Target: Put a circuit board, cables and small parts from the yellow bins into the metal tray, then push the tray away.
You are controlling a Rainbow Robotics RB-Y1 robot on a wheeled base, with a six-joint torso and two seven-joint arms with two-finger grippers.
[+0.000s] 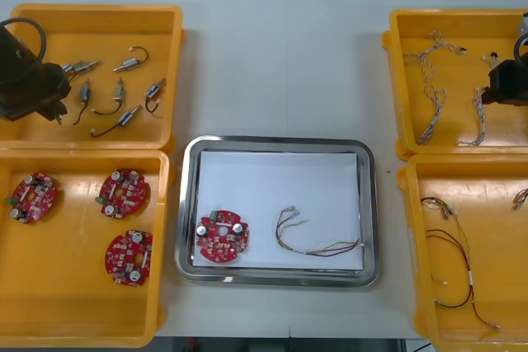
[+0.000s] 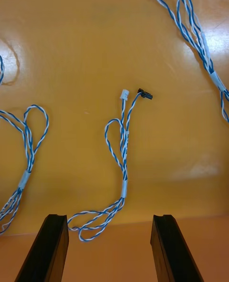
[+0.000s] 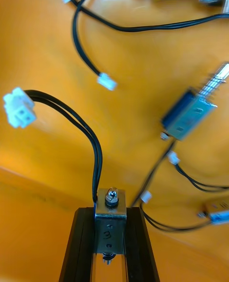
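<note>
A small metal part (image 3: 110, 217) with a black cable (image 3: 71, 115) sits between the left jaws, which are closed on it. They are over the upper-left yellow bin (image 1: 91, 14), at the upper left of the front view. Other small parts (image 1: 132, 62) lie in that bin. The metal tray (image 1: 280, 143), white inside, is at the centre of the worktop (image 1: 280, 63). It holds one circuit board (image 1: 222, 237) at its lower left and a red and yellow cable (image 1: 318, 242) to the right of the board. The right jaws stand open over blue and white cables (image 2: 121, 167) in the upper-right bin (image 1: 450, 16).
</note>
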